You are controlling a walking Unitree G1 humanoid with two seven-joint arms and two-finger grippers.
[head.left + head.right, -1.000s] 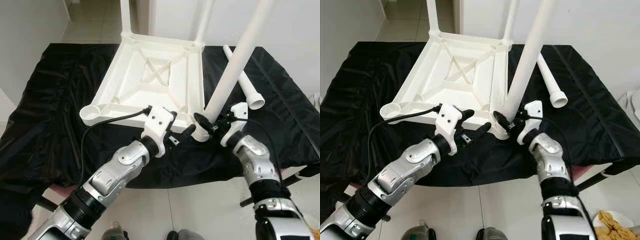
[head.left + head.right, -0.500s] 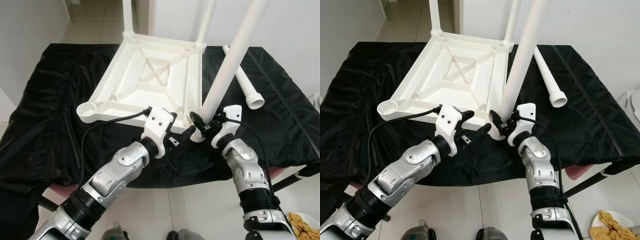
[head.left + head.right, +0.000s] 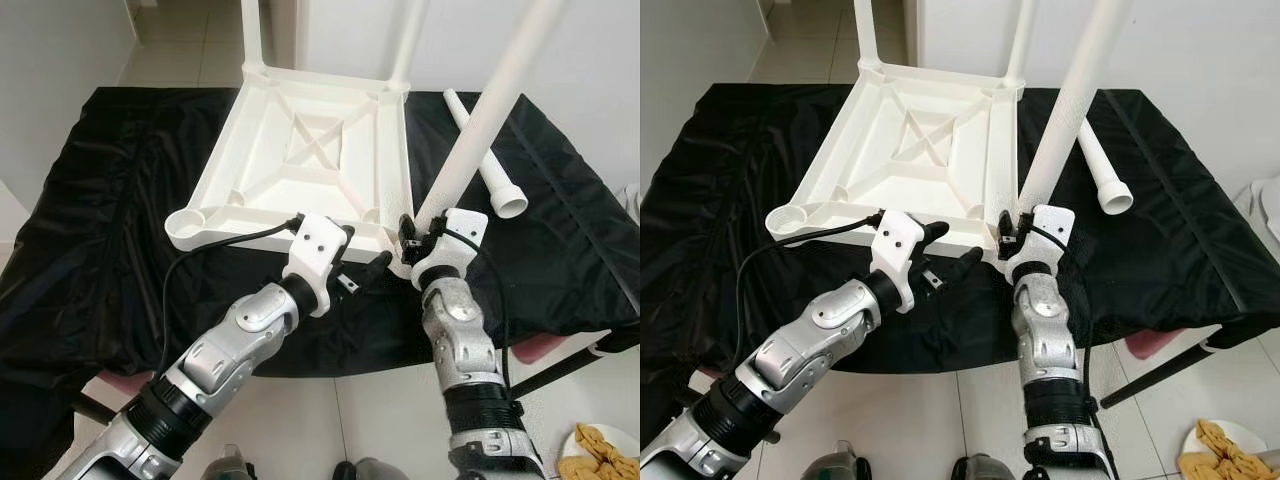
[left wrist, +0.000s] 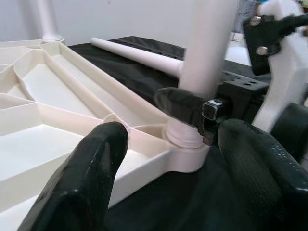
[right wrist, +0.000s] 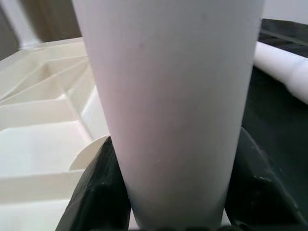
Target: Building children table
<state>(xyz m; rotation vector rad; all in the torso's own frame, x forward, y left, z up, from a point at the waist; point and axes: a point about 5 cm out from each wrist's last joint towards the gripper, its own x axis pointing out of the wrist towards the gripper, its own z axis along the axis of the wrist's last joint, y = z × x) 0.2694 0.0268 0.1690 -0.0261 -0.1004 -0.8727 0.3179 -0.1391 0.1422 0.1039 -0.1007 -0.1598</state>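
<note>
A white children's table top (image 3: 300,140) lies upside down on a black cloth, with two white legs standing in its far corners (image 3: 250,30) (image 3: 408,40). My right gripper (image 3: 412,236) is shut on a third white leg (image 3: 480,120) just above the near right corner socket (image 4: 185,151), and the leg leans right. In the right wrist view this leg (image 5: 173,96) sits between the black fingers (image 5: 98,192). My left gripper (image 3: 365,250) is open at the top's front edge, just left of that corner. The near left socket (image 3: 185,222) is empty.
A fourth white leg (image 3: 490,165) lies loose on the black cloth (image 3: 110,230) to the right of the top. The cloth's front edge runs just below my grippers, with tiled floor beyond. A plate with something yellow (image 3: 600,450) sits on the floor at the right.
My right forearm has swung in toward the middle and now stands steeply under the gripper, still holding the leg. The leg leans a bit more to the right. The left gripper stays put.
</note>
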